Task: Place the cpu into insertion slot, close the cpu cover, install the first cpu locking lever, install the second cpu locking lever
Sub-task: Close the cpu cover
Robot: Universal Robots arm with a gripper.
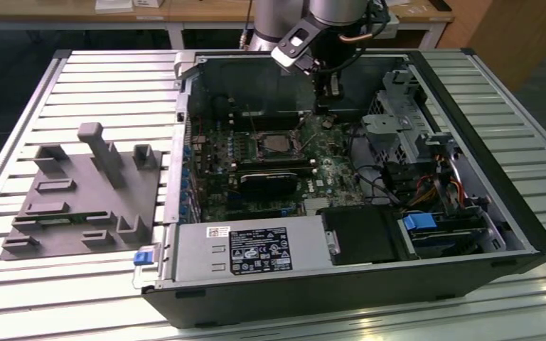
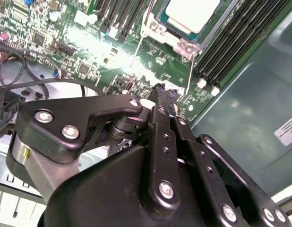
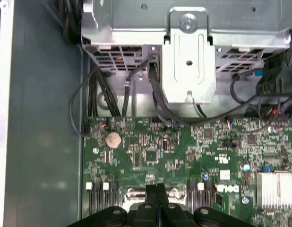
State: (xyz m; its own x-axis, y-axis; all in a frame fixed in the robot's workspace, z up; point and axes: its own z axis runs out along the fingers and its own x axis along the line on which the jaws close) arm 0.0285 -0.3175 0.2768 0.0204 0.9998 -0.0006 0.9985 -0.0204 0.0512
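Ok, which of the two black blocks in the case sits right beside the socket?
The smaller block, on the motherboard just beside the socket; the larger block lies off the board, next to the power supply.

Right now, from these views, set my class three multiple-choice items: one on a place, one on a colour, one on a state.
1. Relative to the black computer case, the grey moulded fixture plate lies: A) inside it; B) at the exterior view's left, on the slatted metal table; C) on top of it.
2. The large printed circuit board is: A) green; B) red; C) white.
3. The black gripper is: A) wide open; B) clamped on a cable; C) shut.
Answers: B, it rests on the slats beside the case; A, both wrist views show green; C, its fingertips meet in the first wrist view.
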